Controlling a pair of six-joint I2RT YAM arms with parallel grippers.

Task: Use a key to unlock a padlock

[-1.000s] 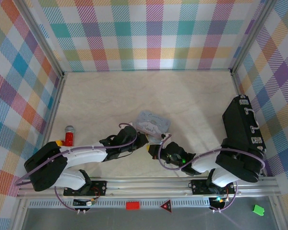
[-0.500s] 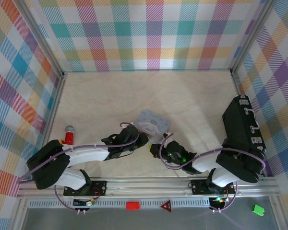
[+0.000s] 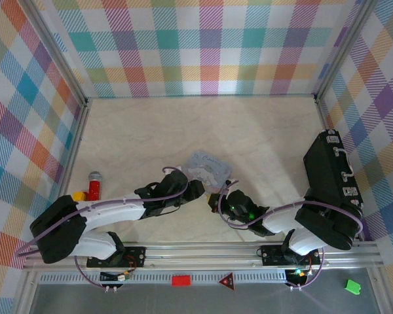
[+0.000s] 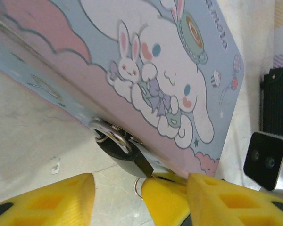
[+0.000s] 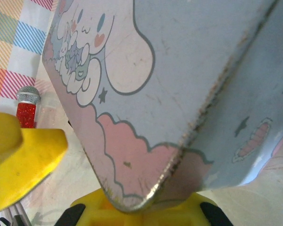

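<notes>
The two arms are meeting at the near middle of the table (image 3: 150,131), just in front of the pastel tin (image 3: 209,167). The left gripper (image 3: 196,190) is pointing at the near edge of the tin, and the right gripper (image 3: 216,200) is pointing at the same place from the other side. The two tips are standing very close to each other.

In the left wrist view, the padlock (image 4: 120,149) is hanging at the lower edge of the tin (image 4: 179,70). Its thin silvery shackle (image 4: 109,135) is sitting against that edge. The yellow fingers (image 4: 52,200) of the left gripper are standing wide apart below the padlock and are clamping nothing. Between them the yellow tip of the right gripper (image 4: 162,200) is reaching up to the lower end of the padlock. A thin wire ring (image 4: 138,187) is showing just beside that tip.

The jaws of the right gripper are pressing together. Whether something is pinched between them I cannot tell, because in the right wrist view the corner of the tin (image 5: 179,70) is covering the fingers (image 5: 179,209).

A red toy with a grey top (image 3: 93,185) is lying near the left wall, and a black case (image 3: 331,173) is lying at the right side, both well apart from the grippers
</notes>
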